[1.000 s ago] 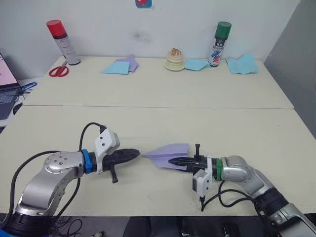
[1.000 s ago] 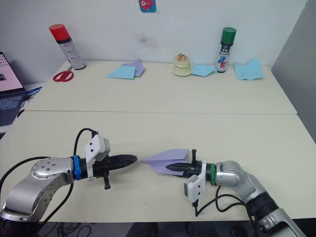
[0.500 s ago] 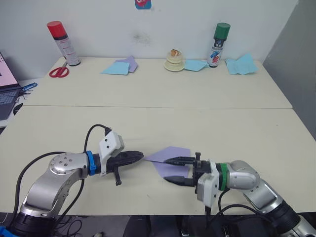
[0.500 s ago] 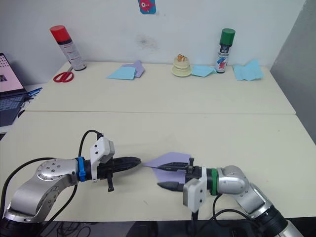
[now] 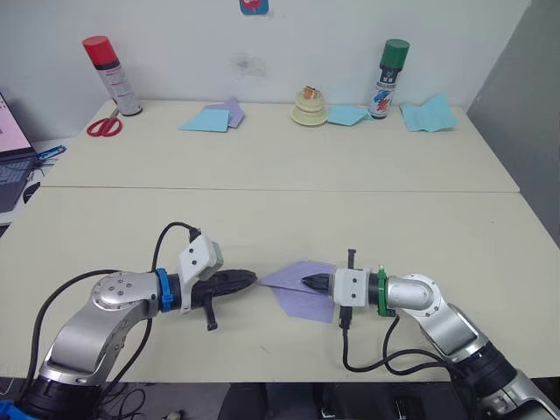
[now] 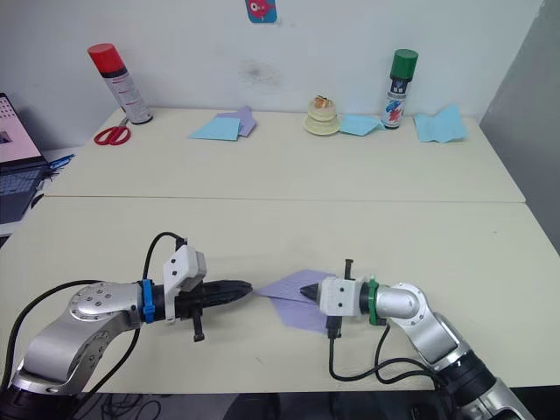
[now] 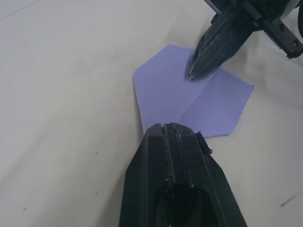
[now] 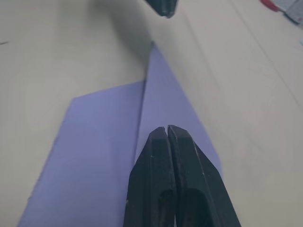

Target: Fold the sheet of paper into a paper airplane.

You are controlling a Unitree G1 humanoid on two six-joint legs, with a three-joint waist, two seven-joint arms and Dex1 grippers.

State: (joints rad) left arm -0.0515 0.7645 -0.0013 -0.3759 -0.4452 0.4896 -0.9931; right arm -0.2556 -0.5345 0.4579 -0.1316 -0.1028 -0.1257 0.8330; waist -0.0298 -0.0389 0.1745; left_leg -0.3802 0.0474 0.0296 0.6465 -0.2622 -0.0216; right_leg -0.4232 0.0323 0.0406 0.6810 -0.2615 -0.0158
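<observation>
The sheet of paper [image 5: 302, 290] is lying flat on the table [image 5: 367, 219], folded to a pointed, 5-sided shape with 1 crease along its middle. It is lying between the 2 grippers. The left gripper [image 5: 248, 279] is being held with its 2 fingers pressed together and nothing between them; its tip is hovering just off the paper's pointed end. The right gripper [image 5: 308, 283] is likewise closed on nothing, and its tip is bearing down on the paper's upper face, beside the crease.

The following risks are being judged from this arrangement:
- The paper is being pinned only at the right fingertips, so a sideways drag by them is likely to slide the whole sheet rather than sharpen the crease
- A push from the left fingers against the point is likely to buckle or blunt the nose
- Uneven pressure by the right fingers is likely to set a skewed fold, leaving the wings unequal
- The thin paper is liable to spring open once the tips are lifted
</observation>
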